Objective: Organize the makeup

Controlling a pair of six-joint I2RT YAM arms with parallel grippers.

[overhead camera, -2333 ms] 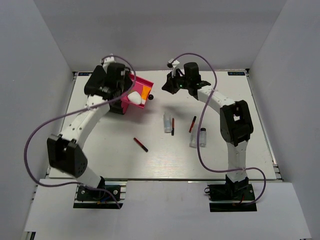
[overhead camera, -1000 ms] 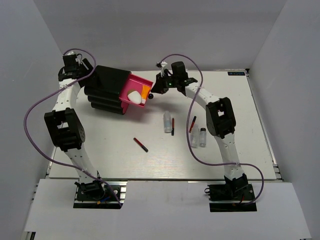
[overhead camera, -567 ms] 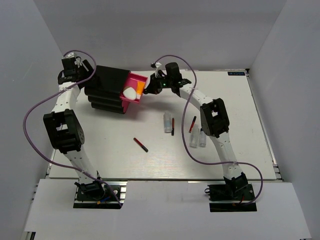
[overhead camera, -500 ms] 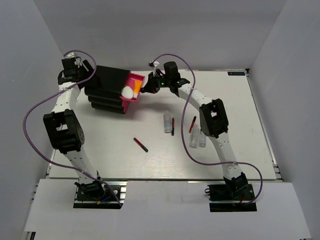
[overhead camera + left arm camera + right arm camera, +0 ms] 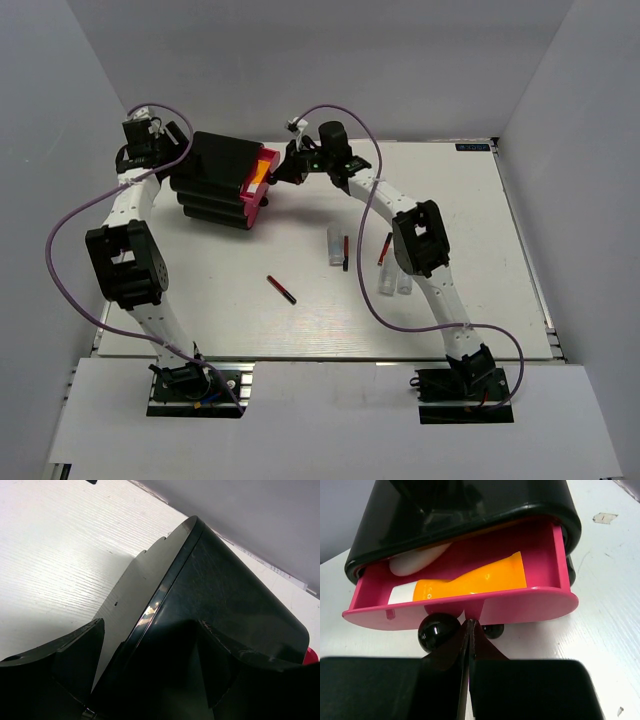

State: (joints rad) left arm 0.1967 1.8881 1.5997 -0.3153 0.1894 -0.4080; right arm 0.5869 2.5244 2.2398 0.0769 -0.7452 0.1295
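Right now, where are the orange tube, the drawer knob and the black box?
orange tube [image 5: 480, 579], right wrist view, middle of its body.
knob [image 5: 438, 631], right wrist view, centre of the ball.
black box [image 5: 212, 170], top view, its top face.

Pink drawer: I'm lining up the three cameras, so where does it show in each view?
Top external: pink drawer, upper left of centre, at the right end of the black box.
Left wrist: only a pink sliver at the right edge, low.
Right wrist: across the middle, orange tube inside.
Shared landmark: the black box, in all three.
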